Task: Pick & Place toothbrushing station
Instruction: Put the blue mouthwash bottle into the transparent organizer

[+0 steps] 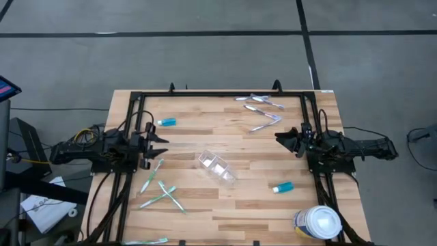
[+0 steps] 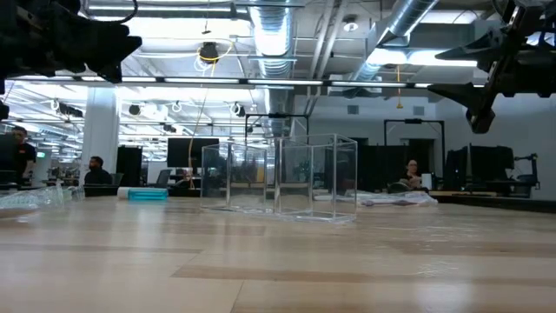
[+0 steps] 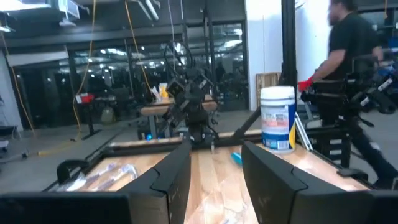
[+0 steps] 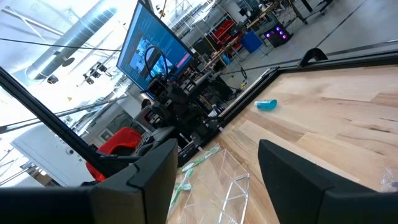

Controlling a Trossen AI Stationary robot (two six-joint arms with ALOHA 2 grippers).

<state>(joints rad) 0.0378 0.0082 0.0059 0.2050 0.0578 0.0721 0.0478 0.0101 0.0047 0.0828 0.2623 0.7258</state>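
Observation:
The toothbrushing station [image 1: 217, 169] is a small see-through plastic holder with compartments. It rests on the wooden table near its middle, and also shows in the low view [image 2: 280, 176] and the right wrist view [image 4: 214, 186]. My left gripper [image 1: 161, 144] is open and empty at the table's left side, above the table. My right gripper [image 1: 280, 137] is open and empty at the right side, also raised. Both point toward the table's middle.
Several green toothbrushes [image 1: 158, 190] lie at the near left. Pale toothbrushes [image 1: 261, 109] lie at the far right. Two blue tubes lie at the far left [image 1: 166, 121] and the near right [image 1: 283, 187]. A white-lidded tub [image 1: 318, 223] stands at the near right corner. A person [image 3: 348, 68] is beyond the table.

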